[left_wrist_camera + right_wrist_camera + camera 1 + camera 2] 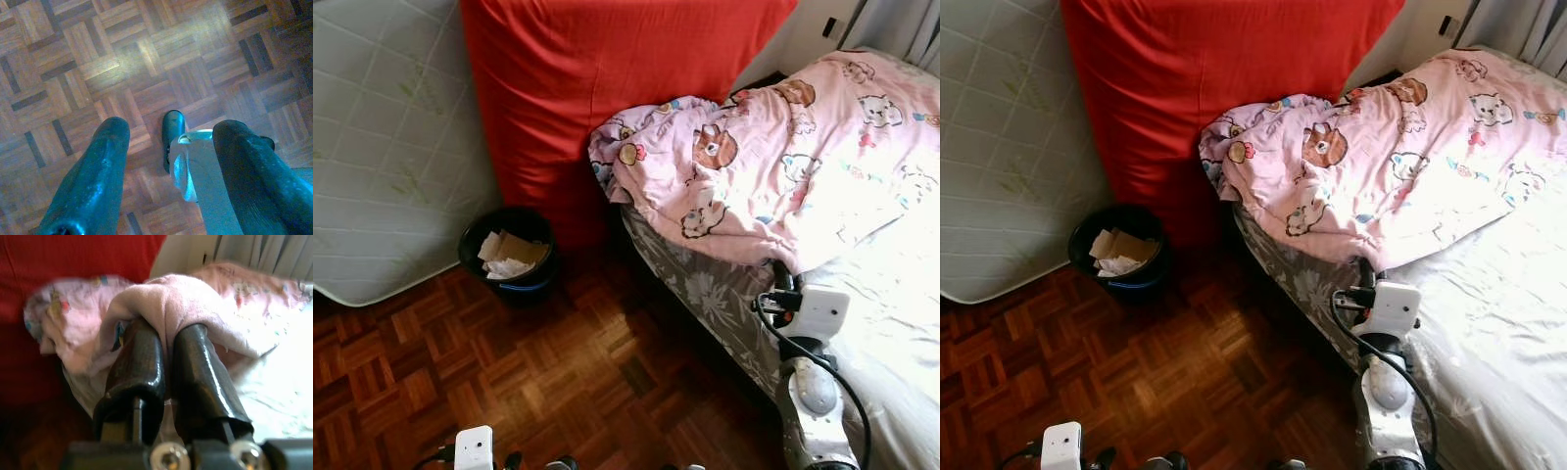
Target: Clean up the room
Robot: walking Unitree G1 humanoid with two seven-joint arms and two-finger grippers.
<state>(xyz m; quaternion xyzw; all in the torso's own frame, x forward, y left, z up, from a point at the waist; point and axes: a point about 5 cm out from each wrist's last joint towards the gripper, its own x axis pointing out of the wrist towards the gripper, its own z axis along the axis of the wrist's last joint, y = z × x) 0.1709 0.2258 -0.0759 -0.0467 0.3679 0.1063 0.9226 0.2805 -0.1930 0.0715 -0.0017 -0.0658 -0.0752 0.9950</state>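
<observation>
A pink cartoon-print blanket [783,166] lies rumpled across the head of the bed [891,323], with one edge hanging over the side. My right arm reaches up to that lower edge. In the right wrist view my right gripper [166,338] is shut on a fold of the blanket [186,298], which drapes over both black fingers [139,362]. My left gripper [173,128] hangs low over the parquet floor [146,54], open with nothing between its fingers.
A black waste bin [509,253] holding crumpled paper stands on the floor by a red upright mattress [607,78]. A pale quilted mattress [391,147] leans at the left. The bed's grey floral side [705,294] borders the open parquet [558,372].
</observation>
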